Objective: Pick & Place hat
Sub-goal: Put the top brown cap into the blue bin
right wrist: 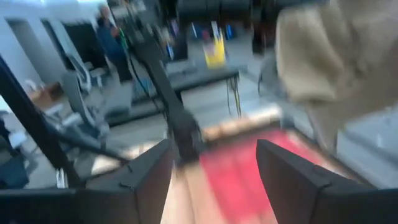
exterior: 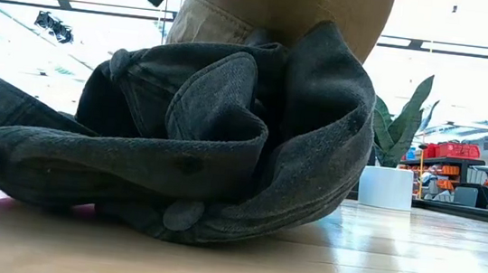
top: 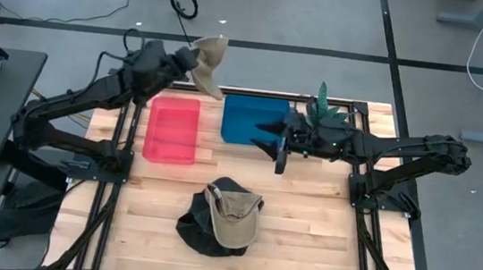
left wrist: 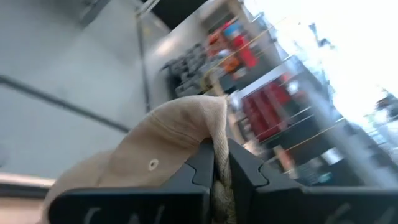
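The left gripper (left wrist: 221, 171) is pinched shut on the edge of a tan hat (top: 207, 62), holding it up past the far edge of the table (top: 304, 222), beyond the red bin (top: 172, 129), the cloth hanging lengthwise downward. The right gripper (top: 272, 144) hovers with fingers partly open and empty by the blue bin (top: 248, 118). Only the high view shows both bins; the low view is filled by the dark hat (exterior: 188, 149) with a tan cap (top: 233, 217) on it (no writing legible).

Both arms (top: 83, 100) are matte black with jointed tubular links. Fingers (right wrist: 298, 180) are dark, flat, angular plastic plates.
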Tool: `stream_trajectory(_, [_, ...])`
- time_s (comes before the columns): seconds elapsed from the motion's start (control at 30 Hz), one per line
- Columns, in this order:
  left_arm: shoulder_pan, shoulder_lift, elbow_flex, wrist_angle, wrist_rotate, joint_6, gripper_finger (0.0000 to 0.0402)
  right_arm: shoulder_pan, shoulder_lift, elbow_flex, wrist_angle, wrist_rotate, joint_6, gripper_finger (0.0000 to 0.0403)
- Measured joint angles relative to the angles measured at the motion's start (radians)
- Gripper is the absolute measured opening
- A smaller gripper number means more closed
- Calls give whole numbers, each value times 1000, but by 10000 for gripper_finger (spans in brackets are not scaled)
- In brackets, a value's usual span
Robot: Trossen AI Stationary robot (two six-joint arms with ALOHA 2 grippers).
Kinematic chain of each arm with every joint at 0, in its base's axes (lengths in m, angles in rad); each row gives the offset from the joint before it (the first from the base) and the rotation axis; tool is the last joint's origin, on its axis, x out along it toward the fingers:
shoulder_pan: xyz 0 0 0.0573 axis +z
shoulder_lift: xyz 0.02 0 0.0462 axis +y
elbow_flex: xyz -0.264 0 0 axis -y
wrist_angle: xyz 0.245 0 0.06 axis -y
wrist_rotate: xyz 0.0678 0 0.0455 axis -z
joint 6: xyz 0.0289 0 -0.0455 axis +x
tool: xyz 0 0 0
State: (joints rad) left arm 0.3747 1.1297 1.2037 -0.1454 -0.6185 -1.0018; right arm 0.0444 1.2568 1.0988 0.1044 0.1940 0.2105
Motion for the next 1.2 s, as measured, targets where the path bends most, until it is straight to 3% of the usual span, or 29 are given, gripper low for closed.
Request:
stream_trajectory(0.27, [-133,11,0,85,-155,71,22,-8,10,0,226,15,-279,278])
stream_trajectory(0.47, [-194,48,0,157,-250,101,22,-25,89,51,279,55,-255,316])
stream_trajectory(0.67, [-208,99,-1,164,-250,97,22,-24,248,267,88,65,-245,335])
stream_trajectory(0.8, [-211,105,-1,162,-250,99,22,-24,331,386,-46,148,-162,335])
stream_trajectory(1.03, [-237,107,-1,166,-201,148,22,-39,410,465,-43,186,-136,334])
stream_trajectory(1.2, [-257,106,-1,182,-114,211,22,-69,421,464,-54,181,-25,334])
